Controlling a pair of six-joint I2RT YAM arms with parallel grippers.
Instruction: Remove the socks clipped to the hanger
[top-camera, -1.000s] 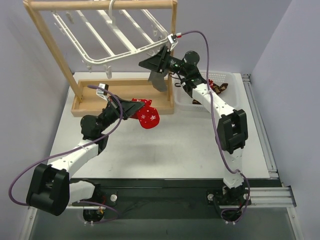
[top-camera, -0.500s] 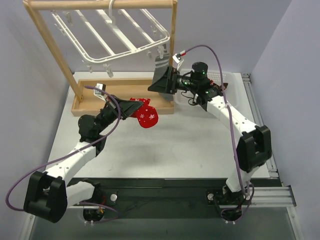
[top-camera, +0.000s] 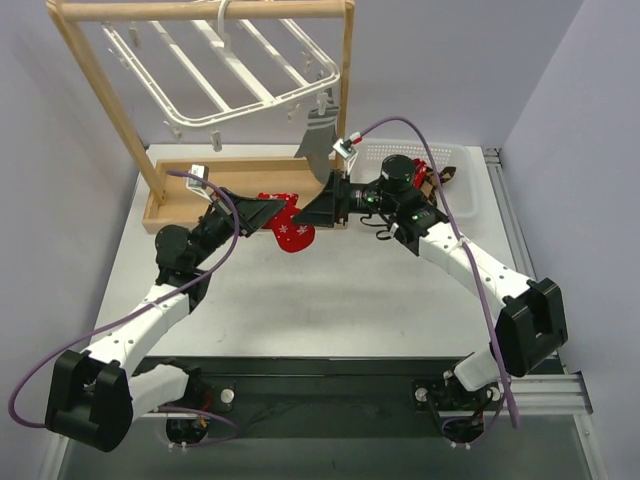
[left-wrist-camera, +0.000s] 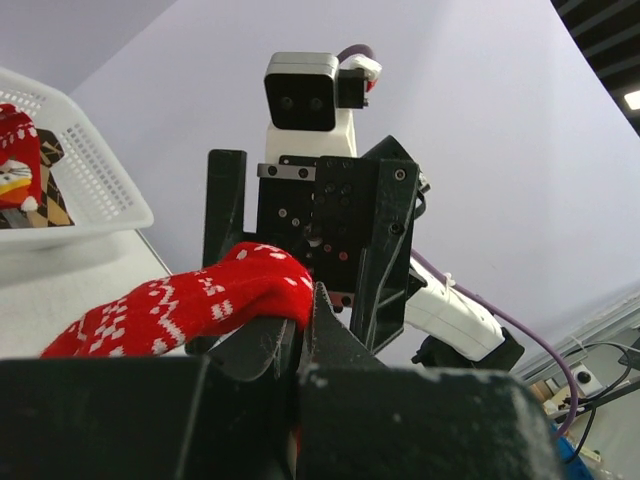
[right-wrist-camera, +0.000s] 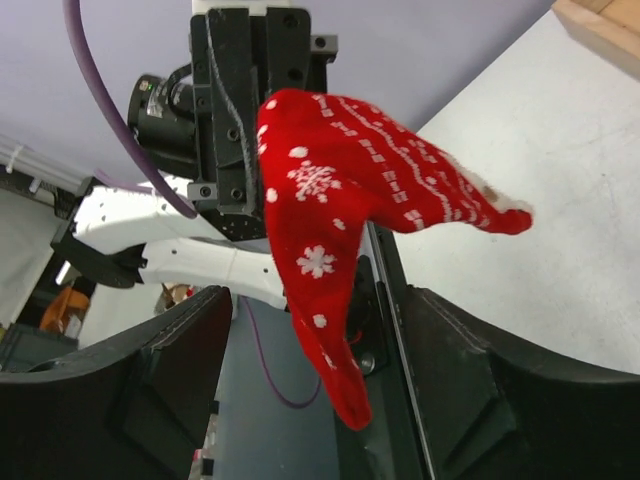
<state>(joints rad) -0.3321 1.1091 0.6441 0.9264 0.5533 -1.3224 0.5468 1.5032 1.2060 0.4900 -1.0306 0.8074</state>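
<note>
My left gripper (top-camera: 270, 213) is shut on the red sock (top-camera: 291, 224) with white pattern and holds it above the table. In the left wrist view the sock (left-wrist-camera: 190, 298) drapes left from the closed jaws. My right gripper (top-camera: 313, 209) faces it, open, and in the right wrist view the sock (right-wrist-camera: 335, 195) hangs between the two spread fingers (right-wrist-camera: 165, 375) without being pinched. A grey sock (top-camera: 320, 140) hangs clipped to the right corner of the white hanger (top-camera: 215, 75).
The hanger hangs from a wooden rack (top-camera: 110, 100) with a wooden tray base (top-camera: 180, 195) at the back. A white basket (top-camera: 455, 160) at the right holds an argyle sock (top-camera: 441, 178) and a red one. A wall stands close on the left.
My right arm has come down from the hanger's corner to the red sock, its jaws now open around it. The left gripper keeps the sock, shifted slightly.
</note>
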